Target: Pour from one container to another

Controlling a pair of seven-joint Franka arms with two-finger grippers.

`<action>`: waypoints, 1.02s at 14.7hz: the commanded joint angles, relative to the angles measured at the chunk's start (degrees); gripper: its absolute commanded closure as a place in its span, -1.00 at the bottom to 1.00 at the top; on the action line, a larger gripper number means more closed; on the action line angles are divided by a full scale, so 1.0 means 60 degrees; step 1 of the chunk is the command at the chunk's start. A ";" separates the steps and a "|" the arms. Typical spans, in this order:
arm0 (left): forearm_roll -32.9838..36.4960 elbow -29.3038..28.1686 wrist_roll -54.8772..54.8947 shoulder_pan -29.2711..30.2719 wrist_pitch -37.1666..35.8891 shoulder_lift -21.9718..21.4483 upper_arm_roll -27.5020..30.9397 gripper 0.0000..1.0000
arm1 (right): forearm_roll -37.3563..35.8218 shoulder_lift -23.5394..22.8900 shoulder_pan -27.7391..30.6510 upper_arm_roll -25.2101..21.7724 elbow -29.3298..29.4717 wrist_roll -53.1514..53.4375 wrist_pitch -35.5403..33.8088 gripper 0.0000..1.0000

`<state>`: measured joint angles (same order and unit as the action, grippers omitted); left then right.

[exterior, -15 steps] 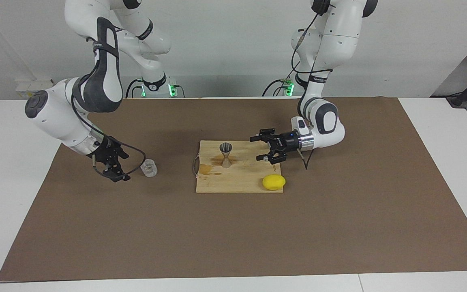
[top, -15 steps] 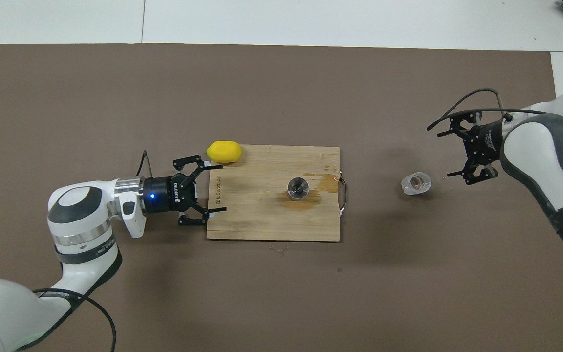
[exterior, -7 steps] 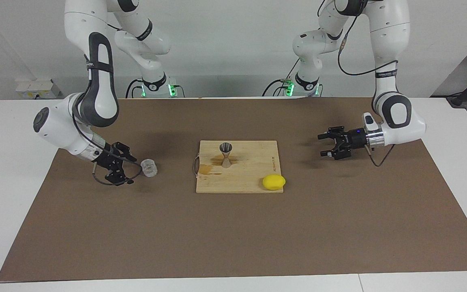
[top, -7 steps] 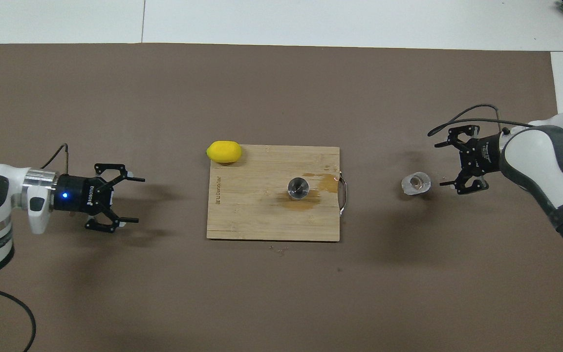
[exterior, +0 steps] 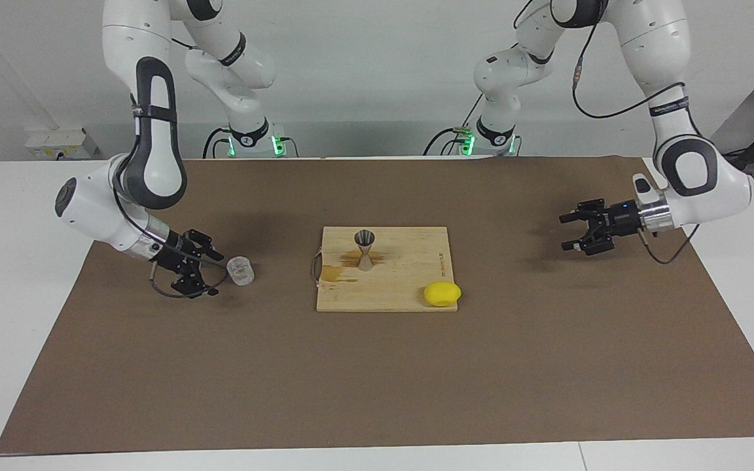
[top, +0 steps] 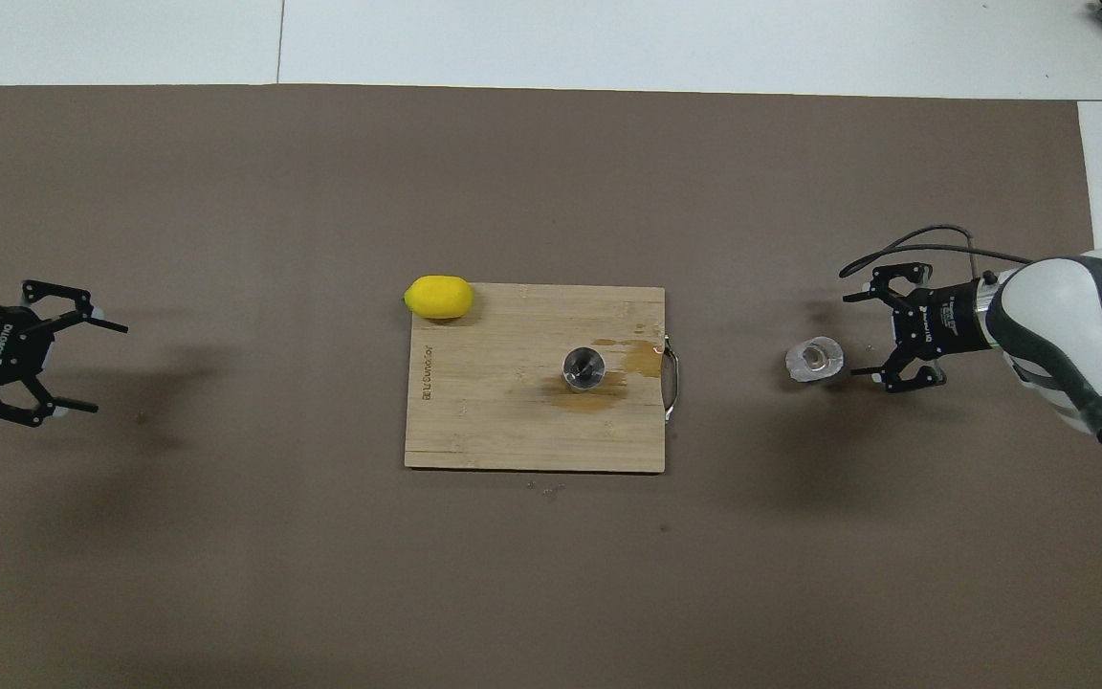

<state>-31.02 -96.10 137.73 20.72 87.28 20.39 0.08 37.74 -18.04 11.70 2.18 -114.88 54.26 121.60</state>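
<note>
The clear cup [exterior: 241, 270] [top: 814, 359] stands upright on the brown mat, off the board toward the right arm's end of the table. My right gripper [exterior: 216, 275] [top: 852, 335] is low beside it, open, tips just short of the cup and nothing between them. The grey metal jigger [exterior: 364, 248] [top: 584, 368] stands upright on the wooden board [exterior: 410, 281] [top: 513, 431]. My left gripper [exterior: 564, 233] [top: 109, 368] hangs open and empty over the mat toward the left arm's end, well away from the board.
A yellow lemon [exterior: 442, 294] [top: 438, 297] lies at the board's corner farther from the robots, toward the left arm's end. A wet stain [top: 599, 392] marks the board beside the jigger. The brown mat [exterior: 377, 379] covers most of the table.
My left gripper has drawn back from the board's edge toward its own end of the table. My right gripper has dropped lower and come in beside the cup. Both stayed open.
</note>
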 commanded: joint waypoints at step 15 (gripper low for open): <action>0.4011 0.1354 -1.0556 -0.1708 -0.1317 -0.2678 -0.0247 -1.00 | 0.1591 -0.0099 -0.0090 0.0091 -0.0627 -0.0869 0.0007 -1.00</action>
<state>-9.98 -86.50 82.56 14.04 81.92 9.39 -1.47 44.96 -19.57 11.02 2.61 -116.80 50.90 121.66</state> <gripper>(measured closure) 0.000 0.000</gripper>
